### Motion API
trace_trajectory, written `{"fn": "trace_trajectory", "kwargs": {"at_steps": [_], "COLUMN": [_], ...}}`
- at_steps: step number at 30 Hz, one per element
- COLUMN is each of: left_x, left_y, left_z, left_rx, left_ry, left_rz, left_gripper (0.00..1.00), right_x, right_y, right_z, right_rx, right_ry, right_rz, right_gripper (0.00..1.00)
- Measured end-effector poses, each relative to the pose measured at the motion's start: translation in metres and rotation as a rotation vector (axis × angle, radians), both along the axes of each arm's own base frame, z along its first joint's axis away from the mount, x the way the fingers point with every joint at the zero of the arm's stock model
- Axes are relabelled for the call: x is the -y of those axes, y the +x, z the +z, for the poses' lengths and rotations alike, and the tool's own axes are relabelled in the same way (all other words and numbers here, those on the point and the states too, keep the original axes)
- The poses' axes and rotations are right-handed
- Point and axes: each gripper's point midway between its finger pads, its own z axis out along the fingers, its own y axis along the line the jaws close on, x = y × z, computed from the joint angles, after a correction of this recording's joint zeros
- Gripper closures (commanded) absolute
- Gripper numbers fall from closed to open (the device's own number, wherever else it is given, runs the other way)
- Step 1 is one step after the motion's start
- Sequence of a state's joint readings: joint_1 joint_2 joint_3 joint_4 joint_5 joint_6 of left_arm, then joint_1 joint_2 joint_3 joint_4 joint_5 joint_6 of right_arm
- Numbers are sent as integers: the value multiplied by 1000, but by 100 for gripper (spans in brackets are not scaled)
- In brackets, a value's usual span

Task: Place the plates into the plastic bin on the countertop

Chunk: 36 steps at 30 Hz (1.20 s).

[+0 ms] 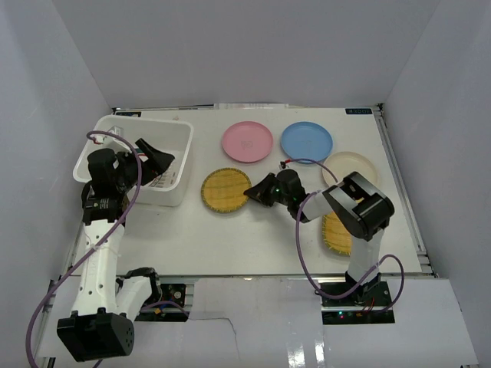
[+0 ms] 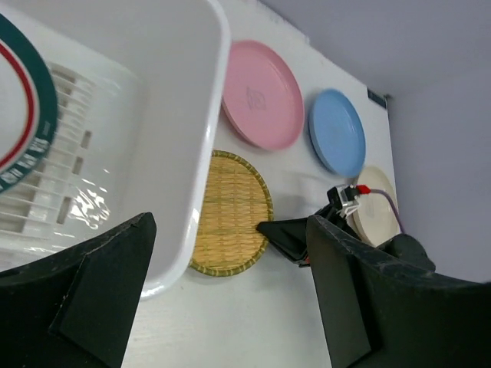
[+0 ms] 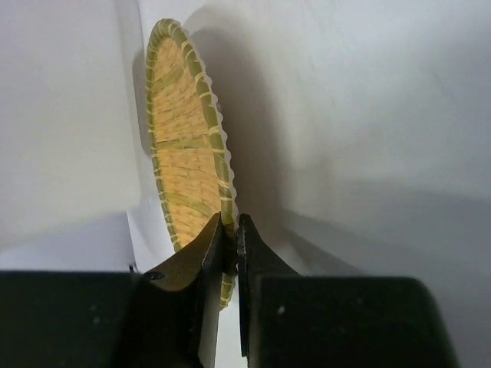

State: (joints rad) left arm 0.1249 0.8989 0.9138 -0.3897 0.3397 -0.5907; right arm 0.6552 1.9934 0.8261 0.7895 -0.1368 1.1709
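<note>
Woven round plate (image 3: 184, 146): likely light, stiff; take the rim.
Right tool (image 3: 229, 230): pinched shut on its rim.
Left tool (image 1: 157, 156): wide open, empty.

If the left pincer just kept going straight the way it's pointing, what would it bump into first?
Probably the bin's side wall. The open left pincer aims at it, with the woven plate just beyond. Depth is unclear.

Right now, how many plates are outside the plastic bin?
5: pink plate and blue plate toward the far edge; cream plate right of them; round woven plate pinched by the right gripper; second round woven plate partly hidden under the right arm.
</note>
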Motion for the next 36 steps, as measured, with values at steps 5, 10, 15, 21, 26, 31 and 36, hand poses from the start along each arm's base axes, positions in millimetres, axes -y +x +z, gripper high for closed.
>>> {"fn": "trace_trajectory", "kwargs": {"at_steps": [5,10,15,21,26,31,36], "left_x": [44,96,120,139,155,165,162], "left_y": [-24,-59,-75,-79,-85,-83,-65], "left_z": [-20,-37,-44,-76,-99,-78,-72], "left_rx": [-71,-137,-164,-264,-326,-257,-244], "left_ry": [-22,-52,-45,-40,-58,-111,-69], "left_rz": [-236,-480,-589,-654,-689,-722,-661], "left_gripper": [12,13,13,16,76,100,100], "right_x": [48,76,81,72,69,72,75], "right_y": [-65,-92,-103,-116,-124,-118,-119], "right_z": [24,79,124,151,155,140,143], "right_rx": [41,162,273,324,319,274,290], "right_ry": [-10,94,172,224,248,223,216], "right_rz": [50,113,176,282,330,311,320], "right_gripper": [92,92,92,92,92,60,28]}}
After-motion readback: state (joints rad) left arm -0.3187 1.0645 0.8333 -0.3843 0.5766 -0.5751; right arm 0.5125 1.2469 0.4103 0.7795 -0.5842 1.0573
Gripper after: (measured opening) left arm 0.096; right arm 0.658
